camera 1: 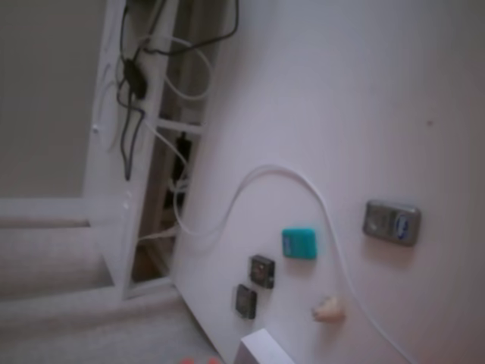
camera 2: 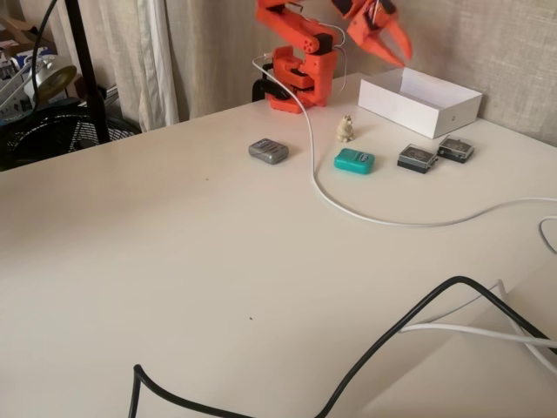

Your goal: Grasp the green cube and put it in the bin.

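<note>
Nearest us in a fixed view, a black cable [camera 2: 383,344] snakes across the table [camera 2: 174,261]. Beyond it the green cube [camera 2: 354,160] lies flat beside a white cable [camera 2: 348,207], between the grey device [camera 2: 268,151] and two dark chips [camera 2: 416,158]. We see the gripper [camera 2: 396,48] raised with its jaws apart and empty, just over the bin's [camera 2: 418,102] far left edge.

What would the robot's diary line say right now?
gripper: open, empty, above bin | green cube: on table, untouched | stage: not grasped
</note>
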Action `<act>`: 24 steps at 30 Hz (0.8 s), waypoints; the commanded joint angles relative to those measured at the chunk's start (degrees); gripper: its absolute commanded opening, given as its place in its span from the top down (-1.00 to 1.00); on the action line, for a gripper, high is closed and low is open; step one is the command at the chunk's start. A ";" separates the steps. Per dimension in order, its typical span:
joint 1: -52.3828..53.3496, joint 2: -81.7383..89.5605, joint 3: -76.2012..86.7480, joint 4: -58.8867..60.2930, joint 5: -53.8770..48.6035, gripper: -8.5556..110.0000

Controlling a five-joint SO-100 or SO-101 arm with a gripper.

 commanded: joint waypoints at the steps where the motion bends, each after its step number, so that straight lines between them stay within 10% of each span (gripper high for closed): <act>1: -0.44 -10.72 -14.59 -1.67 3.69 0.67; 24: 19.95 -58.27 -62.93 28.92 36.47 0.33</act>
